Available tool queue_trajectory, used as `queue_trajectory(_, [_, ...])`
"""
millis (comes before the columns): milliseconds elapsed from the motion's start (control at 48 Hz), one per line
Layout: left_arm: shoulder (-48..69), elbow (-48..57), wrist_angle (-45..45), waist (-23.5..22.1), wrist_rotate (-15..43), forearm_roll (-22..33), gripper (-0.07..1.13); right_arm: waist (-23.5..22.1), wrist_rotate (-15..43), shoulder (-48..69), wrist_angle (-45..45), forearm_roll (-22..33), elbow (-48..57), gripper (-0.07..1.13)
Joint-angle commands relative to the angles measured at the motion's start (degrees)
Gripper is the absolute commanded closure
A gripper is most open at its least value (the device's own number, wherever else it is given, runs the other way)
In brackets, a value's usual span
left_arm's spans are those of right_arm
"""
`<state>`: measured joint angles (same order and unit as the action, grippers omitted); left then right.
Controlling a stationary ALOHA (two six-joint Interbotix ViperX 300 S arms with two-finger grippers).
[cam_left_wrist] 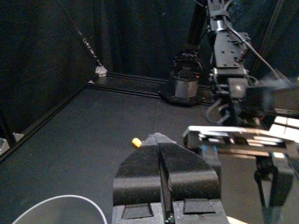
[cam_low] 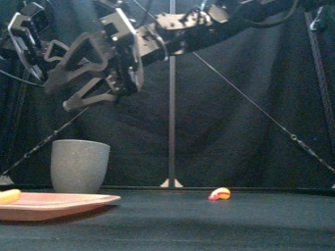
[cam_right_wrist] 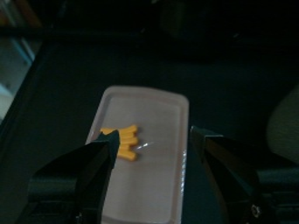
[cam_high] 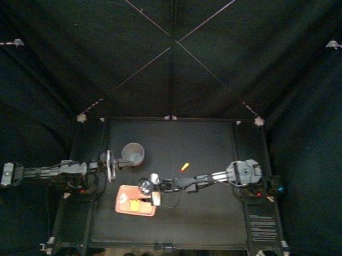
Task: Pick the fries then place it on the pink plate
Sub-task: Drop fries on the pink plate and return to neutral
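Fries [cam_high: 132, 207], a small cluster of yellow toy sticks, lie in the top view on the flat pink tray [cam_high: 148, 193] near the worktop's front edge, just under the right gripper [cam_high: 159, 184]. The left gripper [cam_high: 104, 168] rests by the left edge. A tall grey speckled cup [cam_high: 135, 152] stands close behind the tray, and a small orange toy food [cam_high: 186, 165] lies well apart from it, toward the middle. In the front view the fries sit at the tray's left end. The left wrist view shows that gripper's jaws pressed together on nothing. The right wrist view shows the right jaws spread wide and empty above the fries. We judge the fries light, stiff and a little slippery, best pinched across the bundle's narrow width. The way up is open, and the tray's low rim is the only edge close by.
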<state>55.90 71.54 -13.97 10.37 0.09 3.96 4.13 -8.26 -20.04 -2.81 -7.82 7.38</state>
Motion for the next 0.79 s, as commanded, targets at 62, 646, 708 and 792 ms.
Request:
queue_trajectory(62, [0.0,-0.8,-0.3,0.1,0.1,0.2,1.05,-0.7,0.0,10.8,-15.4,-1.6,12.7,0.08])
queue_trajectory(646, [0.3,-0.7,-0.6,0.1,0.1,-0.4,1.05,-7.6,-0.6,28.3,-38.6,-0.5,40.2,0.08])
queue_trajectory(708, [0.3,-0.5,-0.6,0.0,0.1,-0.3,1.05,-8.2,-0.5,29.2,-38.6,0.4,40.9,0.08])
queue_trajectory(792, [0.3,-0.4,-0.5,0.0,0.1,-0.4,1.05,-8.5,-0.4,29.9,-38.6,1.3,41.5,0.08])
